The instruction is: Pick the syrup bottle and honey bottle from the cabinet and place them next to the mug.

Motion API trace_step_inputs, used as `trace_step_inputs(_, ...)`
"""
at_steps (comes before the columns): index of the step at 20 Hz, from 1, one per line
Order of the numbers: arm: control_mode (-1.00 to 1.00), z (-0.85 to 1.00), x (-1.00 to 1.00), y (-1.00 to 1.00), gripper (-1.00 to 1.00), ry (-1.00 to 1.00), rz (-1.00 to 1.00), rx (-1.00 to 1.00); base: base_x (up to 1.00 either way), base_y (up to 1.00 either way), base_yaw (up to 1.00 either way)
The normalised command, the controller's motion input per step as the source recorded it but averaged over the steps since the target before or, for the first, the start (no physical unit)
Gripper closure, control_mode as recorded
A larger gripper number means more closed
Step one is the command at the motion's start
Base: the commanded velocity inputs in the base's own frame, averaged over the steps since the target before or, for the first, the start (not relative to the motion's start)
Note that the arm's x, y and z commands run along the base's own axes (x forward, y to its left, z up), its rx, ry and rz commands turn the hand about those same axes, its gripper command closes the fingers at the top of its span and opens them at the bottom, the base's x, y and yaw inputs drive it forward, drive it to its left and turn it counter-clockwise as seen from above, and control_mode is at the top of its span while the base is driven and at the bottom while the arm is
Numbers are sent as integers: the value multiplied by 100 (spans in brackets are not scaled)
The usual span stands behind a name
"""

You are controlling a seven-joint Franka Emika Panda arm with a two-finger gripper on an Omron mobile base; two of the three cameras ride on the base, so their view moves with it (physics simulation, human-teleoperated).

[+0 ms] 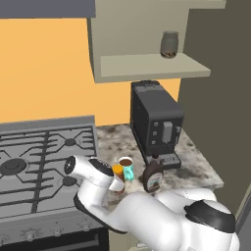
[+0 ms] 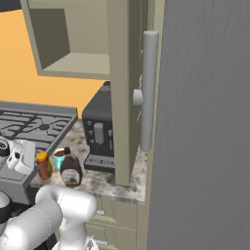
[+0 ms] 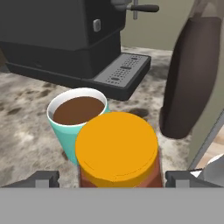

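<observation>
Small orange-amber honey bottle [image 3: 116, 148], upright on counter, beside teal mug [image 3: 70, 127]; gripper [image 3: 112, 178] fingers spread wide either side, holding nothing.

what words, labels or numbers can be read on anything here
None can be read.
syrup bottle: its label is too blurred to read.
honey bottle: its label is too small to make out.
coffee machine: buttons, no legible marks.
mug: plain, no text.
</observation>
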Motion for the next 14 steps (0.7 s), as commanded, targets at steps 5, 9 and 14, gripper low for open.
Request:
trace_step_inputs(5, -100, 0, 0, 0, -100, 0, 0, 0, 0, 0, 0)
trace_step_inputs(9, -100, 1, -1, 0, -100, -1, 0, 0, 0, 0, 0)
trace_step_inputs(14, -100, 20, -18, 0, -100, 0, 0, 0, 0, 0, 0)
